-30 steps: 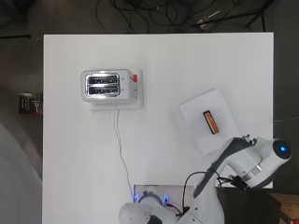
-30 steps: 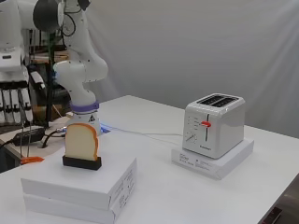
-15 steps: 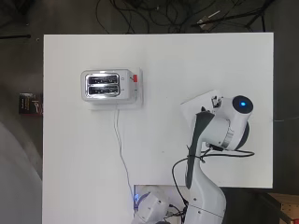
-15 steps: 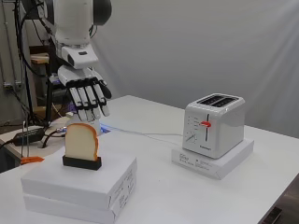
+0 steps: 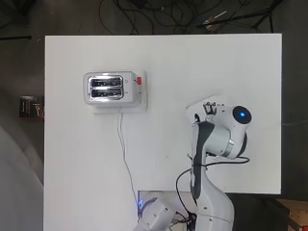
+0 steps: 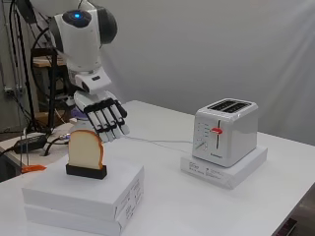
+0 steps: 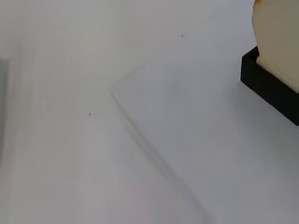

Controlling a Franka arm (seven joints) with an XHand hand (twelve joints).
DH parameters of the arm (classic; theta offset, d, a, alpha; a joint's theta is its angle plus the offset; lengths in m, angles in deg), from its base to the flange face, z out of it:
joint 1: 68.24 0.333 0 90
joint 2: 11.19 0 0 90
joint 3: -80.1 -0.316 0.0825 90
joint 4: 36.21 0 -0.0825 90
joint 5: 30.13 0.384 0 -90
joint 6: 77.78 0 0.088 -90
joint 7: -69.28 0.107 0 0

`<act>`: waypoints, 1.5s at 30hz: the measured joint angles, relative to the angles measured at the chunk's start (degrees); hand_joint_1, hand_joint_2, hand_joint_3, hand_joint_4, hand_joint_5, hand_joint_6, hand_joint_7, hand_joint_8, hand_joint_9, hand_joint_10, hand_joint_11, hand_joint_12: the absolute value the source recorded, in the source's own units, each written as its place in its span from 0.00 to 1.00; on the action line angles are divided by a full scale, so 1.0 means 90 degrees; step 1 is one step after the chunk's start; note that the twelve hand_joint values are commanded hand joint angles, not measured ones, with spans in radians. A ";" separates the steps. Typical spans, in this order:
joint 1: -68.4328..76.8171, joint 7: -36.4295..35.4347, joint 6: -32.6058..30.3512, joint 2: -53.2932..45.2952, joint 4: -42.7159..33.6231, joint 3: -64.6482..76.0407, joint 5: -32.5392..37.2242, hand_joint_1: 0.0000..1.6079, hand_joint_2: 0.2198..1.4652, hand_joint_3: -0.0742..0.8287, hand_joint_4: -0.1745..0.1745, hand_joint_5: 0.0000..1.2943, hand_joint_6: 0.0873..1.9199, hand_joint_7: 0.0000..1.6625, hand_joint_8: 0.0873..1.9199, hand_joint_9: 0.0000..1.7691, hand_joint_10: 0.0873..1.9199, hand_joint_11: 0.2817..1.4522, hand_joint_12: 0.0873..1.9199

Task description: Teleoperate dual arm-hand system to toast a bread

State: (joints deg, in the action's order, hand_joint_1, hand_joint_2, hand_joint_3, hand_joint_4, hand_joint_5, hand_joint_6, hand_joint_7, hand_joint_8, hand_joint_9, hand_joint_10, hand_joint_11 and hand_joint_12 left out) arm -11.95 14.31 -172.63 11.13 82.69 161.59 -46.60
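Side view tells the story best: the arm (image 6: 81, 37) hangs over the stacked white boxes (image 6: 83, 196), and the hand (image 6: 103, 118) hovers just behind and a bit above the bread slice (image 6: 84, 147), fingers straight and relaxed, holding nothing. So I'd say we're at the reach-for-the-bread step, nothing grabbed yet. The toaster (image 6: 225, 130) is well off to the far side of the hand on its own flat box (image 6: 224, 169), slots up and empty as far as I can tell. Next move probably means dropping lower and pinching the slice by its faces so it lifts straight out of the little black stand (image 6: 86, 171). Hard bits: from overhead the arm covers the bread and most of the hand, and the wrist view only catches a corner of the slice and stand.
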 joint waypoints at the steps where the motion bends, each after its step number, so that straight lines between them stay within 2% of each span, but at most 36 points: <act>1: -0.0115 0.0051 -0.0040 0.0047 0.0081 -0.0079 -0.0035 0.21 0.80 0.08 0.54 0.45 0.00 0.34 0.00 0.38 0.00 0.19 0.00; 6: -0.0369 0.0166 -0.0287 0.0168 0.0212 -0.0299 -0.0028 0.24 0.78 0.08 0.60 0.50 0.00 0.43 0.00 0.48 0.00 0.27 0.00; 9: -0.0249 0.0175 -0.0340 0.0178 0.0176 -0.0106 0.0113 0.27 0.77 0.08 0.49 0.50 0.00 0.51 0.00 0.57 0.00 0.33 0.00; 14: -0.0103 0.0127 -0.0228 0.0344 0.0165 -0.0269 0.0178 0.28 0.77 0.08 0.41 0.49 0.00 0.51 0.00 0.57 0.00 0.31 0.00; 17: -0.0662 0.0307 -0.0103 0.0600 0.0297 -0.0810 0.0061 0.26 0.77 0.08 0.34 0.44 0.00 0.49 0.00 0.54 0.00 0.29 0.00; 20: -0.1477 0.0707 0.0065 0.0952 0.0621 -0.1689 -0.0101 0.24 0.78 0.09 0.32 0.43 0.00 0.47 0.00 0.52 0.00 0.28 0.00; 22: -0.2110 0.1051 0.0160 0.1208 0.0906 -0.2447 -0.0193 0.22 0.78 0.09 0.38 0.45 0.00 0.47 0.00 0.52 0.00 0.28 0.00; 26: -0.3402 0.1542 0.0312 0.1622 0.1430 -0.3792 -0.0280 0.22 0.79 0.09 0.61 0.48 0.00 0.45 0.00 0.51 0.00 0.27 0.00; 28: -0.3704 0.1666 0.0323 0.1742 0.1606 -0.3999 -0.0315 0.22 0.79 0.09 0.63 0.48 0.00 0.46 0.00 0.51 0.00 0.27 0.00; 31: -0.3827 0.1793 0.0452 0.1714 0.1684 -0.3929 -0.0272 0.21 0.79 0.09 0.58 0.44 0.00 0.45 0.00 0.51 0.00 0.27 0.00; 34: -0.3746 0.1356 0.0570 0.1527 0.1533 -0.3509 0.0053 0.20 0.80 0.09 0.50 0.39 0.00 0.42 0.00 0.48 0.00 0.23 0.00; 38: -0.3336 0.0545 0.0520 0.1089 0.1202 -0.2492 0.0509 0.19 0.81 0.09 0.39 0.41 0.00 0.41 0.00 0.47 0.00 0.21 0.00; 45: -0.2538 0.0055 0.0415 0.0608 0.0709 -0.1320 0.1003 0.21 0.82 0.09 0.31 0.43 0.00 0.42 0.00 0.46 0.00 0.20 0.00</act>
State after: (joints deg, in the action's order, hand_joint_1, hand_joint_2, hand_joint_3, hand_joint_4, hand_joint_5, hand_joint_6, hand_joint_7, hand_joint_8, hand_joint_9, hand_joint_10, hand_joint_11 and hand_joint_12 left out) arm -34.79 14.80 -168.90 16.61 89.07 149.71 -37.57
